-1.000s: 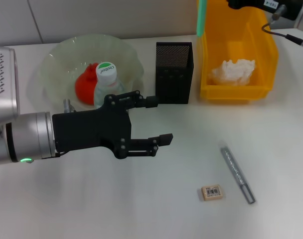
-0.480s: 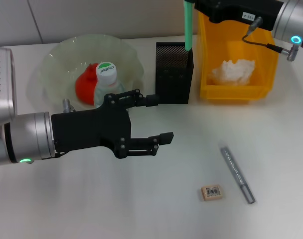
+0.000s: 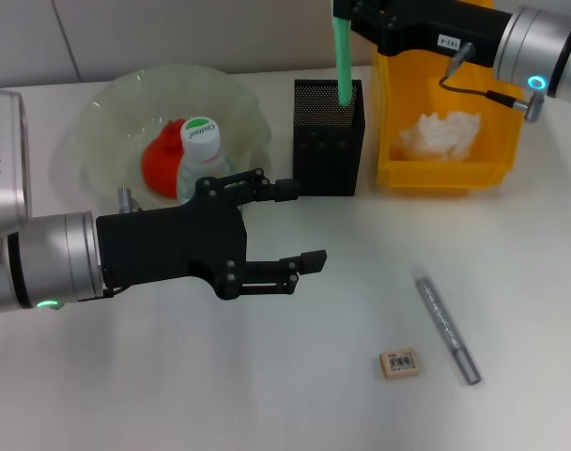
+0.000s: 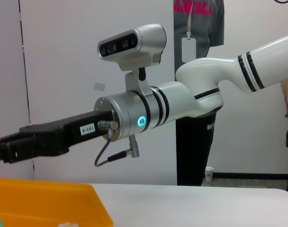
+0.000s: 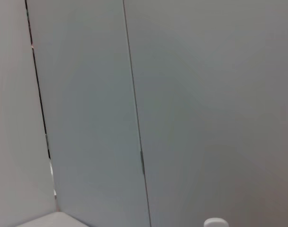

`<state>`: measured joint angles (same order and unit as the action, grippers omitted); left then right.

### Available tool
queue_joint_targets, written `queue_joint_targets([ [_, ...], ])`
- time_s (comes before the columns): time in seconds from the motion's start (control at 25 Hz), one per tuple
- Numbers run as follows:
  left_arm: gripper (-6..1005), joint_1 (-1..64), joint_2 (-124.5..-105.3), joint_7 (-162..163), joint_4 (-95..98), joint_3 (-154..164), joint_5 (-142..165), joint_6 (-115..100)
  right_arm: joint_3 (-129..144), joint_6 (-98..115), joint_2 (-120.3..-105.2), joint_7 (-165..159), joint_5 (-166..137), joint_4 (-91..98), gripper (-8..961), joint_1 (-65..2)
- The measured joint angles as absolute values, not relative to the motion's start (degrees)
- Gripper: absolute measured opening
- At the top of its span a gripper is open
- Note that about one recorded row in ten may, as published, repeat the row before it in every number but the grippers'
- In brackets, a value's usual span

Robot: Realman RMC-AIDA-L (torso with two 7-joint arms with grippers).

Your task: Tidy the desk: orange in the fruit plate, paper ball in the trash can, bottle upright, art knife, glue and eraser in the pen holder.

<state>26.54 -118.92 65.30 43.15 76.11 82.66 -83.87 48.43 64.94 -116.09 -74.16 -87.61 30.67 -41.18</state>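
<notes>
Right gripper (image 3: 347,21) clamps a slim green glue stick (image 3: 342,56) upright, its lower end dipping into the tall black mesh pen holder (image 3: 329,141). Left gripper (image 3: 290,227) hovers mid-table, jaws spread, empty, beside the upright clear bottle (image 3: 202,158).

Left arm (image 3: 41,263): brushed silver cylinder with a small green light, ending in a matte black gripper (image 3: 290,225) — flat plate, screw heads, two slim fingers.
Right arm (image 4: 201,101): glossy white with black bands — silver wrist, blue ring light, grey camera, thin black cable, white label.
</notes>
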Motion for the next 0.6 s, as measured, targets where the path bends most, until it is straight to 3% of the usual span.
queue_joint_targets([
  [0.6, 817, 26.54, -118.92, 65.30, 43.15, 76.63, 82.71, -83.84, 48.43, 63.98, -116.72, -73.44, -88.19, 30.01, 177, -40.80],
])
